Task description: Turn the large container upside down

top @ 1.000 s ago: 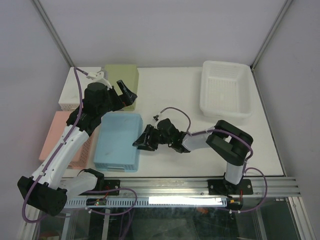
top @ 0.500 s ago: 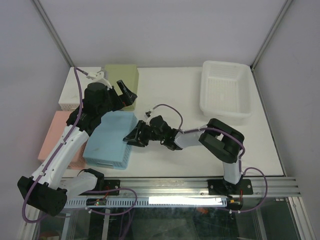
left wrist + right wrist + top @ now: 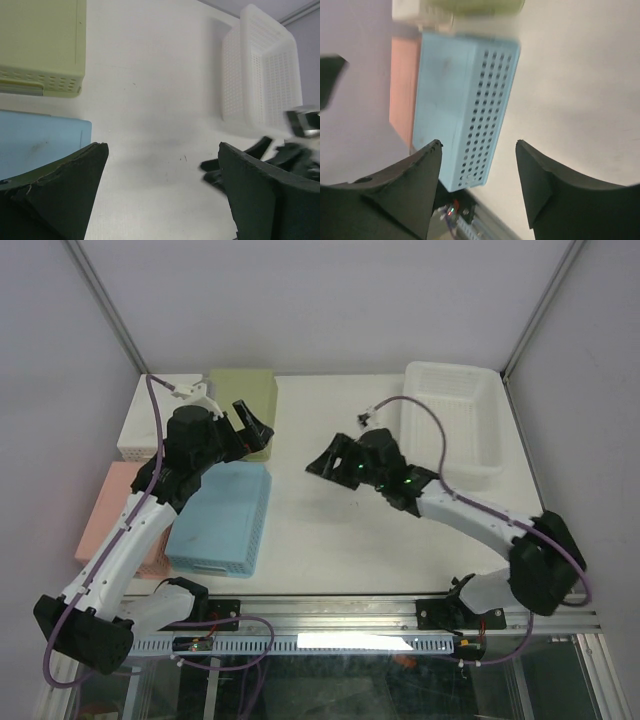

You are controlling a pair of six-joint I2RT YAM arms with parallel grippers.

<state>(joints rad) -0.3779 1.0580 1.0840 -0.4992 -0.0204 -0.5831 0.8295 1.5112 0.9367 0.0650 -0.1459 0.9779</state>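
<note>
Top external view: large light-blue perforated plastic container (image 3: 225, 515) lies bottom-up on the white table (image 3: 330, 535), solid base facing the camera, long axis running roughly near-to-far and slightly skewed. Its left edge overlaps a pink plastic container (image 3: 105, 515); cannot tell whether it rests on it. Just past the blue container's far edge sits a pale green plastic container (image 3: 243, 395), also closed side up, and a small white perforated box (image 3: 135, 435) lies to the far left of it. Well apart to the blue container's right and farther back stands a white mesh plastic basket (image 3: 452, 465), open side up. Left gripper (image 3: 252, 432) hangs over the blue container's far end, beside the green one, fingers spread wide with nothing between them; the left wrist view confirms the gap. Right gripper (image 3: 328, 462) is to the right of the blue container's far corner, clear of it, fingers parted and empty; the right wrist view looks along the container's perforated side wall.
</note>
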